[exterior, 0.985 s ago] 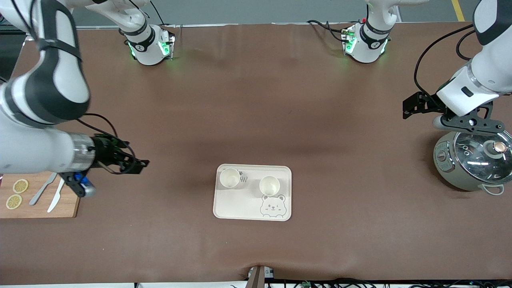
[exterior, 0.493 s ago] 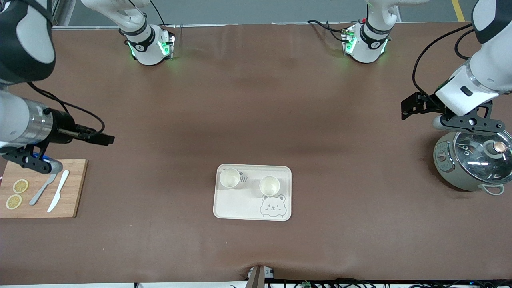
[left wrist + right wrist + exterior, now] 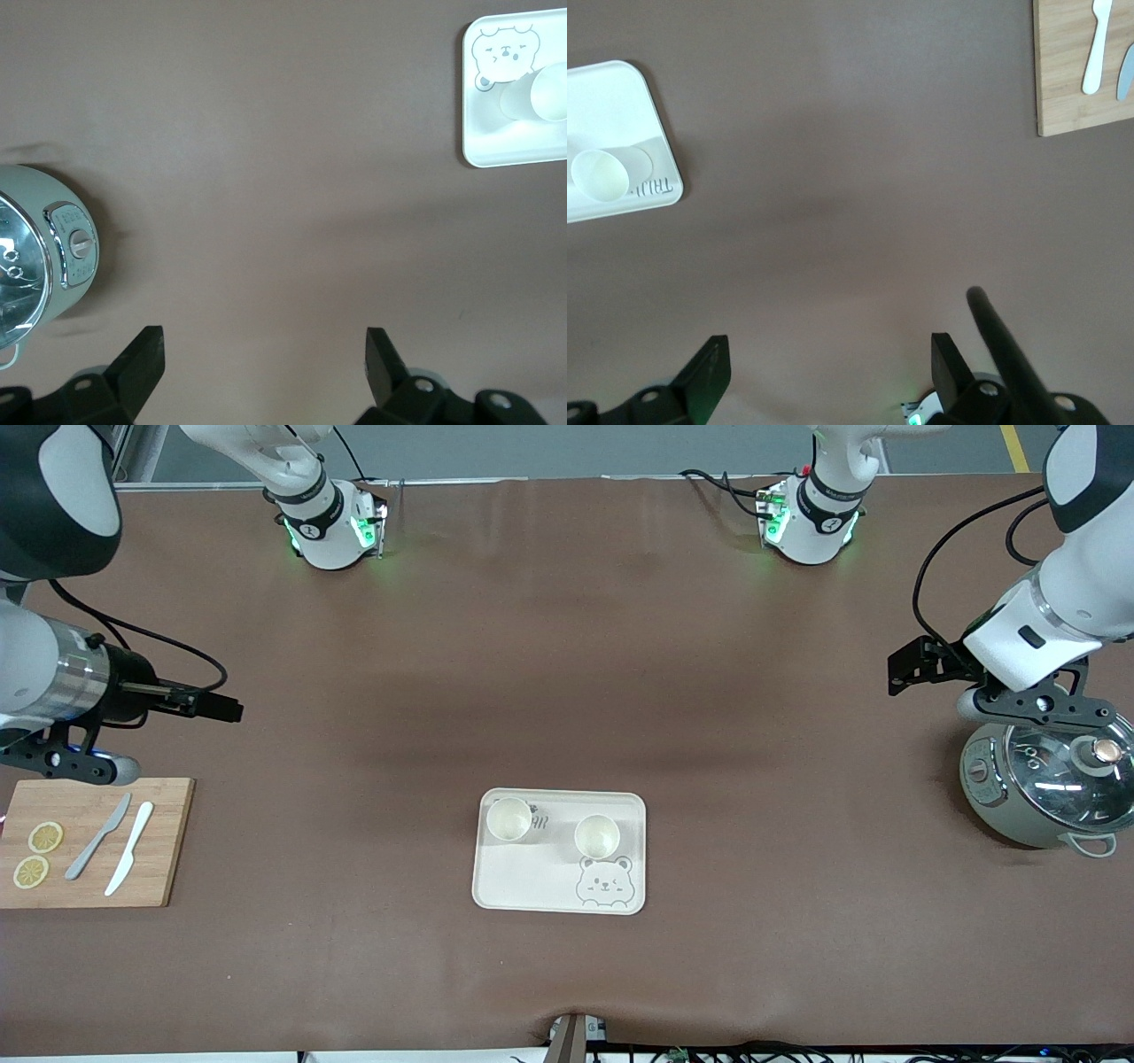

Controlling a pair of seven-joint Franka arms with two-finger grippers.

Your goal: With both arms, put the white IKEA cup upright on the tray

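- Cups stand upright: two white cups (image 3: 509, 818) (image 3: 596, 836) on the cream tray (image 3: 532, 886) at mid-tabletop, front view. Right gripper (image 3: 217, 707) hangs over bare tabletop near the cutting board (image 3: 159, 868); left gripper (image 3: 912, 669) beside the cooker (image 3: 1001, 815).
- Left wrist view: left gripper (image 3: 264, 354) spread wide, empty, over bare tabletop.
- Right wrist view: right gripper (image 3: 830, 359) likewise agape, holding nothing.

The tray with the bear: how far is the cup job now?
It looks done: two white cups stand upright on the tray. Nothing is in hand: the left gripper, beside the cooker, and the right gripper, near the cutting board, are open and empty. Nothing visible is left.
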